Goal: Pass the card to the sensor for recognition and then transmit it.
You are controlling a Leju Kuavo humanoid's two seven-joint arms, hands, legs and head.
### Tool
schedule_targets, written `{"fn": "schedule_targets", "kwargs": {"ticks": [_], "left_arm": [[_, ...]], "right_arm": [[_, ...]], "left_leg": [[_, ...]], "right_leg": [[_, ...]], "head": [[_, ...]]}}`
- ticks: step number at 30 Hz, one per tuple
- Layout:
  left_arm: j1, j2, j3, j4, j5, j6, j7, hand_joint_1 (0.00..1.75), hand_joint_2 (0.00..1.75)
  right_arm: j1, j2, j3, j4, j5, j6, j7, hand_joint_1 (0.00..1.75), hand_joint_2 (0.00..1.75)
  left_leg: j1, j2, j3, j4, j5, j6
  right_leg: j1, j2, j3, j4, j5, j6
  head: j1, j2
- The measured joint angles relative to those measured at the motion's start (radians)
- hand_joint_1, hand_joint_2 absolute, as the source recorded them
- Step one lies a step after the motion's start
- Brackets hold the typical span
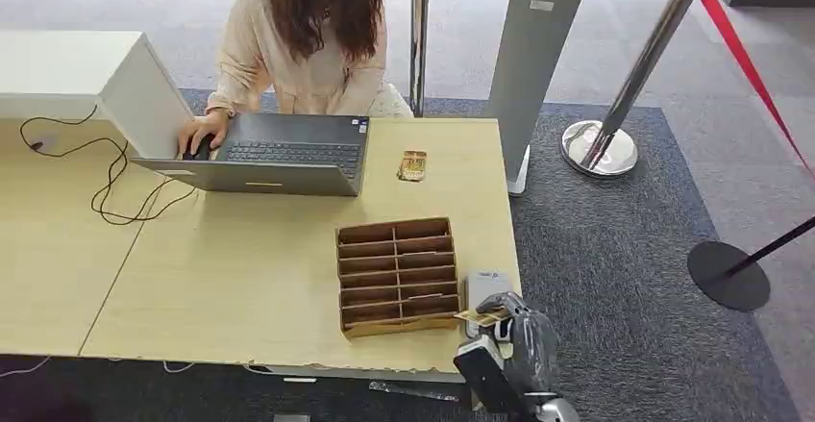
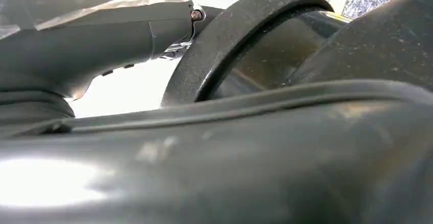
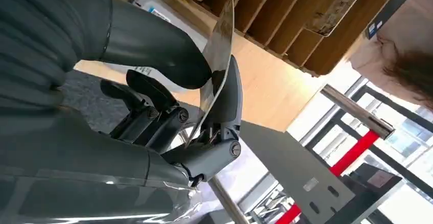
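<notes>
My right hand [image 1: 514,335] hovers at the table's near right corner and pinches a thin card [image 1: 481,316] between thumb and finger. In the right wrist view the card [image 3: 217,60] stands edge-on between the thick grey thumb and a dark finger of that hand [image 3: 204,89]. The card sits just above the near end of the grey-white sensor [image 1: 485,289], which lies flat beside the brown card box [image 1: 396,274]. The sensor [image 3: 153,9] also appears behind the thumb in the right wrist view.
A person sits at a grey laptop [image 1: 279,153] across the table. A small gold object [image 1: 412,165] lies beside it. A grey kiosk stand [image 1: 533,47] and stanchion posts with a red belt [image 1: 615,105] stand to the right. Black cables [image 1: 106,172] trail at left.
</notes>
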Motion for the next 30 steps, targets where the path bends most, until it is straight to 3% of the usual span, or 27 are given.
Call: {"fn": "schedule_targets", "kwargs": {"ticks": [14,30], "left_arm": [[0.0,0.0,0.0,0.0,0.001,0.0,0.001,0.0,0.0],[0.0,0.0,0.0,0.0,0.001,0.0,0.005,0.0,0.0]], "right_arm": [[0.0,0.015,-0.015,0.064,-0.002,0.0,-0.009,1.75,1.75],[0.0,0.016,-0.014,0.1,0.015,0.0,0.052,1.75,1.75]], "left_leg": [[0.0,0.0,0.0,0.0,0.0,0.0],[0.0,0.0,0.0,0.0,0.0,0.0]], "right_leg": [[0.0,0.0,0.0,0.0,0.0,0.0],[0.0,0.0,0.0,0.0,0.0,0.0]], "head": [[0.0,0.0],[0.0,0.0]]}}
